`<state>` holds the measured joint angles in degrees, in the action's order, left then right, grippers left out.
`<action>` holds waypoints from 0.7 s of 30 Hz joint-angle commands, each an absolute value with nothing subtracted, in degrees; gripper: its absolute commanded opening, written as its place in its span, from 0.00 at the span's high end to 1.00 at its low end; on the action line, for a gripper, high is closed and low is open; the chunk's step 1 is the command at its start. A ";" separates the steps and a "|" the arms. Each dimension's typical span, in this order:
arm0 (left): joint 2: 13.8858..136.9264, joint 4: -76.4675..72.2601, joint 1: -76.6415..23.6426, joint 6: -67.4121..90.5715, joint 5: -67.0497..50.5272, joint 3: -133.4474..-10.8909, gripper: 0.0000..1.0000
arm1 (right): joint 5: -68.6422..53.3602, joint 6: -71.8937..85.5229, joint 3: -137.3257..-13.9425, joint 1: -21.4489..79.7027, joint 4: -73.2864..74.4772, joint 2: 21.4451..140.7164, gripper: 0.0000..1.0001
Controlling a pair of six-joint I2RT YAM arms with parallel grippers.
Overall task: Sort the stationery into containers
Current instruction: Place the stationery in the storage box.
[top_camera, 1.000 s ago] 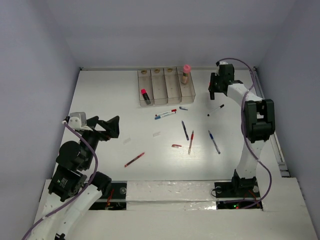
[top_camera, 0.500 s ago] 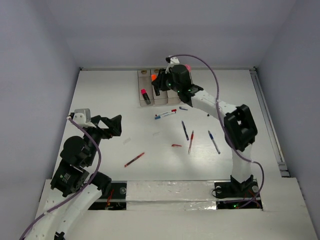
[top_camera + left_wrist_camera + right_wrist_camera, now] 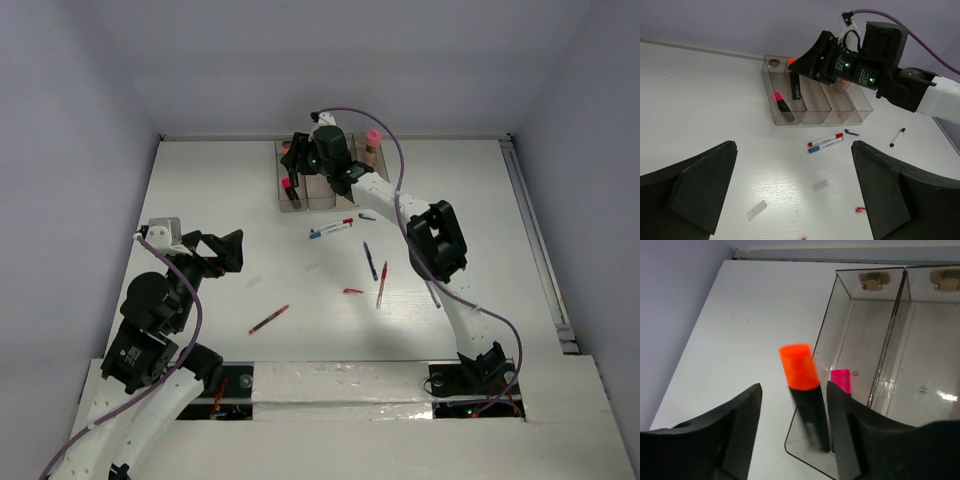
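Four joined clear bins [image 3: 345, 180] stand at the back; they also show in the left wrist view [image 3: 835, 102] and the right wrist view [image 3: 875, 325]. My right gripper [image 3: 293, 162] hangs over the near end of the leftmost bin, jaws apart. An orange-capped black highlighter [image 3: 802, 390] stands blurred between the jaws [image 3: 795, 85], with a gap on its left. A pink-capped highlighter [image 3: 288, 190] [image 3: 841, 381] lies in that same bin. A pink-capped glue stick [image 3: 372, 146] stands in the rightmost bin. My left gripper [image 3: 225, 250] is open and empty over the table's left side.
Two white markers [image 3: 331, 229] [image 3: 826, 142] lie in front of the bins, with a blue cap [image 3: 367, 216] beside them. A blue pen [image 3: 370, 260], a red pen [image 3: 382, 283], a red cap [image 3: 352, 291] and another red pen [image 3: 269, 319] lie mid-table. Clear caps [image 3: 820, 185] [image 3: 757, 210] lie near my left gripper.
My right arm has swung left from the right end of the bins to the leftmost bin, with the orange highlighter at its jaws. The left arm has barely moved.
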<state>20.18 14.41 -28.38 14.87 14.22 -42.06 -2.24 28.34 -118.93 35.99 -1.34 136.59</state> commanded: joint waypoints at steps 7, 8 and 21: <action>20.48 11.95 -28.21 14.50 14.59 -42.01 0.01 | 2.53 26.11 -115.77 36.83 -1.22 127.91 0.36; 20.39 12.13 -28.21 14.59 14.68 -42.01 0.01 | 4.29 25.67 -113.23 36.83 -1.67 125.88 0.38; 15.38 11.78 -29.35 14.68 13.18 -41.92 0.01 | 23.90 28.56 -65.84 16.02 9.57 92.38 0.56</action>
<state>16.73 14.39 -28.53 14.87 13.67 -42.02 17.61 27.62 -70.39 19.90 3.09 94.45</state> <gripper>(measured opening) 0.990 0.389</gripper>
